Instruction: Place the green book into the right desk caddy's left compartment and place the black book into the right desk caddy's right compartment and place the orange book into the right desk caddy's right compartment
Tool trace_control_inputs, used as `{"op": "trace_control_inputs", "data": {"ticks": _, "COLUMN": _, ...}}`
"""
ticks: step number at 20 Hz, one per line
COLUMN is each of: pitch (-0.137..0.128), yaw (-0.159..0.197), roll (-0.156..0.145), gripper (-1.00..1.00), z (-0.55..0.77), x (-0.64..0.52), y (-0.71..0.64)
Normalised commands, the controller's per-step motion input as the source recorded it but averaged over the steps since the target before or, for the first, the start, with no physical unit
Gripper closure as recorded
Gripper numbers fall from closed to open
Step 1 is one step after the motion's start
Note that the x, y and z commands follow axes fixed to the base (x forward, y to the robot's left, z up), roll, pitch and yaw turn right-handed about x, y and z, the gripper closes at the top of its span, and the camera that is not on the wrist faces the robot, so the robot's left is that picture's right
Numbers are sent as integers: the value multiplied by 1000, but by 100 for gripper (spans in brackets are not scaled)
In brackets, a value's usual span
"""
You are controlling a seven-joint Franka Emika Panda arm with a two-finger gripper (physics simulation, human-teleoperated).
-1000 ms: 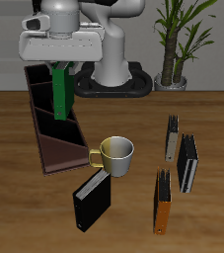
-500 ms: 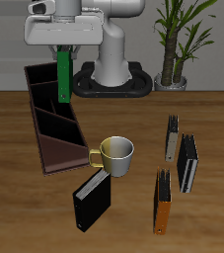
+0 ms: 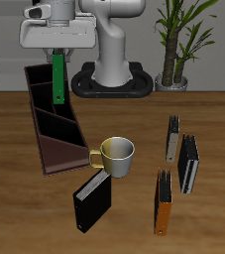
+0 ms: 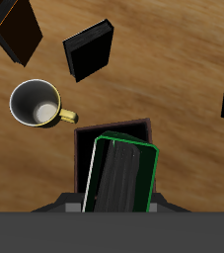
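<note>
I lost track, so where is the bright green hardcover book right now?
The bright green hardcover book hangs upright in the tool, above the far end of the long maroon-brown desk caddy.

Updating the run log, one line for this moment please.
gripper: shut on green book | green book: upright, held over right desk caddy | black book: on table | orange book: on table

Wooden table (image 3: 25,213) with brown grain filling the foreground, pale grey wall (image 3: 218,35) behind, potted plant (image 3: 178,35) with long green leaves at the table's back, dark panel at far edge, even diffuse lighting, soft shadows
</note>
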Motion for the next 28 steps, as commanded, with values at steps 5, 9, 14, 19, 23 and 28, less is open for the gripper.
{"op": "trace_control_inputs", "data": {"ticks": 5, "pitch": -13, "yaw": 40, "roll": -33, "gripper": 100, "z": 56, "x": 81, "y": -357}}
{"op": "trace_control_inputs", "data": {"ticks": 9, "pitch": 17, "yaw": -34, "roll": -52, "gripper": 100, "z": 17, "x": 141, "y": -253}}
{"op": "trace_control_inputs", "data": {"ticks": 14, "pitch": 13, "yaw": 8, "roll": 16, "gripper": 100, "z": -152, "x": 34, "y": 15}}
{"op": "trace_control_inputs", "data": {"ticks": 19, "pitch": 25, "yaw": 29, "roll": 52, "gripper": 100, "z": -194, "x": 0, "y": 243}}
{"op": "trace_control_inputs", "data": {"ticks": 23, "pitch": 10, "yaw": 41, "roll": 56, "gripper": 100, "z": -116, "x": 17, "y": 285}}
{"op": "trace_control_inputs", "data": {"ticks": 28, "pitch": 34, "yaw": -7, "roll": 2, "gripper": 100, "z": -168, "x": 105, "y": 12}}
